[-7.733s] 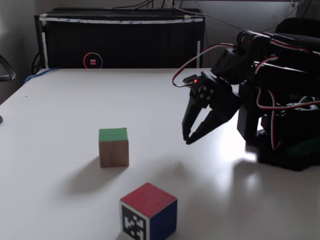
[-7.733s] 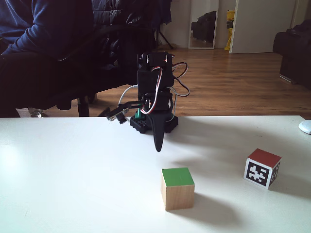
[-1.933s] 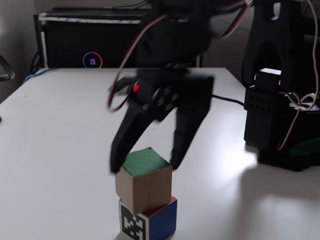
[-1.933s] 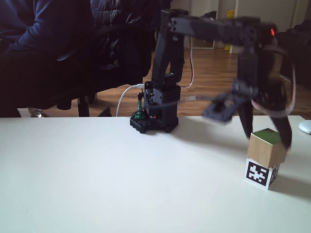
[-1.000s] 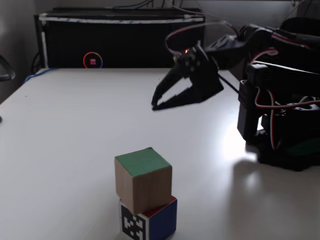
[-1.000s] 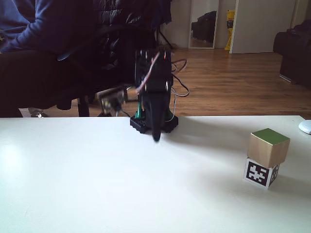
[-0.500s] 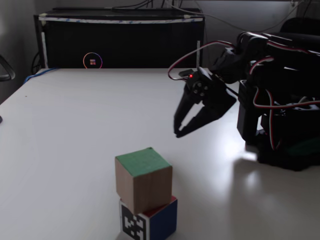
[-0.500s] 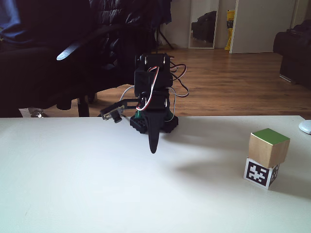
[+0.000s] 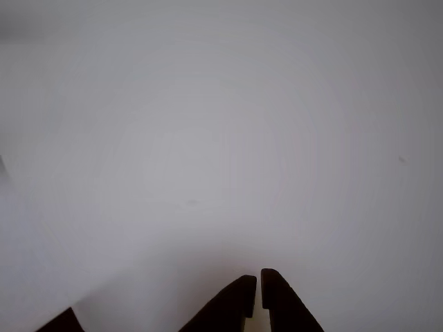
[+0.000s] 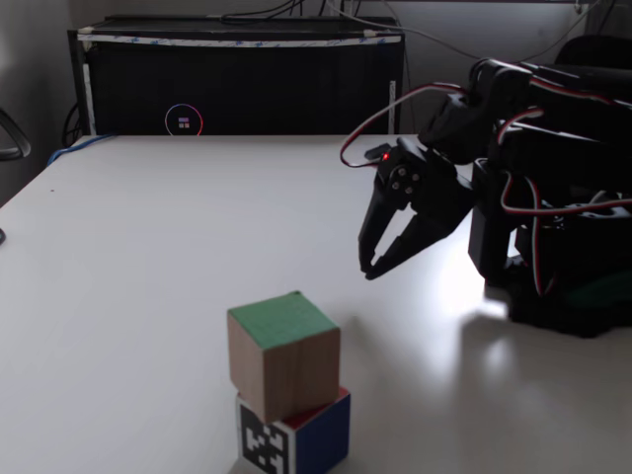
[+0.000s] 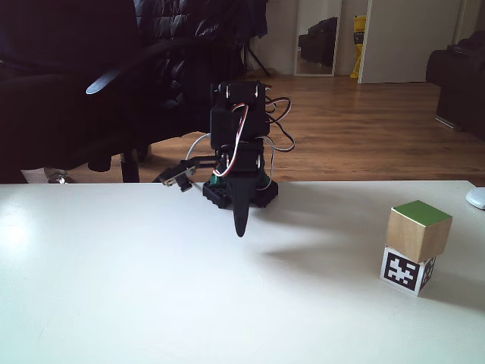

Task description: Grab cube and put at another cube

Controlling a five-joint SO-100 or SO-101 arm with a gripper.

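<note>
The green-topped wooden cube (image 10: 283,351) rests, slightly twisted, on top of the other cube (image 10: 293,434), which shows a black-and-white tag and a blue side. In a fixed view the stack stands at the table's right: green-topped cube (image 11: 418,230) over tagged cube (image 11: 406,271). My gripper (image 10: 367,269) hangs shut and empty above the table, close to the arm's base and well away from the stack. It points down (image 11: 240,231) in front of the base. In the other view its fingertips (image 9: 258,278) nearly touch over bare white tabletop.
The arm's black base (image 10: 563,257) with red and white wires stands at the right of the white table (image 10: 148,247). A black cabinet (image 10: 237,84) runs along the far edge. A dark office chair (image 11: 114,98) is behind the table; a white object (image 11: 476,199) lies at the right edge.
The green-topped cube, earlier alone on the table, now sits on the tagged cube. My gripper let it go, drew back to the base, and its fingers closed about a second ago.
</note>
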